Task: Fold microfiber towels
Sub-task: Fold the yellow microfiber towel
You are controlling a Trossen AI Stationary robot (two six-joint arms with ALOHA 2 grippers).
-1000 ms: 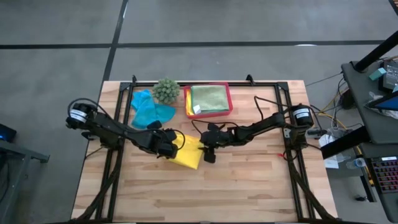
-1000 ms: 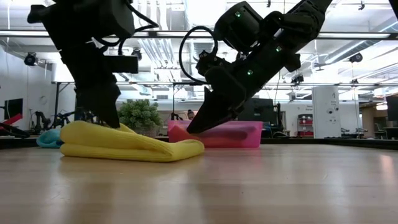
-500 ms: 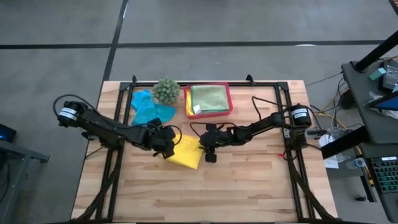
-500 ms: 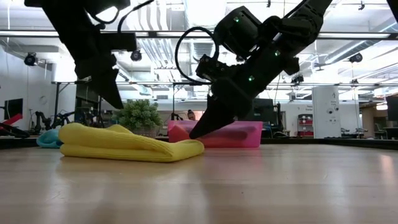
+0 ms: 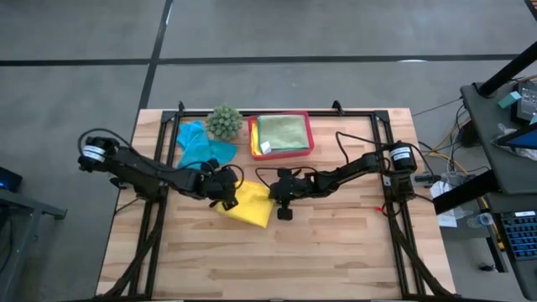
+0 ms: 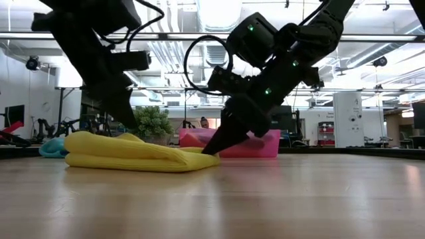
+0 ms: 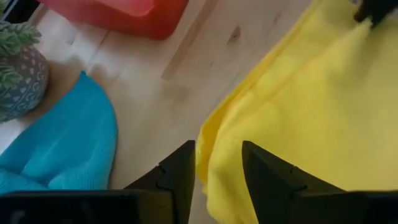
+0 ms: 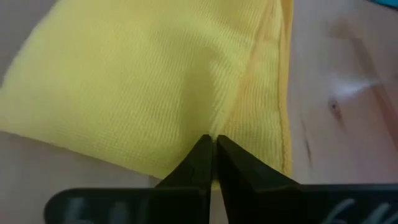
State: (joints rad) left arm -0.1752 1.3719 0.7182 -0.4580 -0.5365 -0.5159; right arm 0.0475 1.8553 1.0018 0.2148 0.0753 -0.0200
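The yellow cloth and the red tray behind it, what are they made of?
The yellow cloth looks like soft knitted microfiber: fine ribbed weave, matte, folds limply. The red tray seems to be smooth moulded plastic with a thin rim, though that is only its look.

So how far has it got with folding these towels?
Done, it seems: a green towel lies folded in the pink tray. In hand: the right gripper is shut, pinching the yellow towel, with the left gripper at its other edge. Left: the blue towel, crumpled beside the plant.
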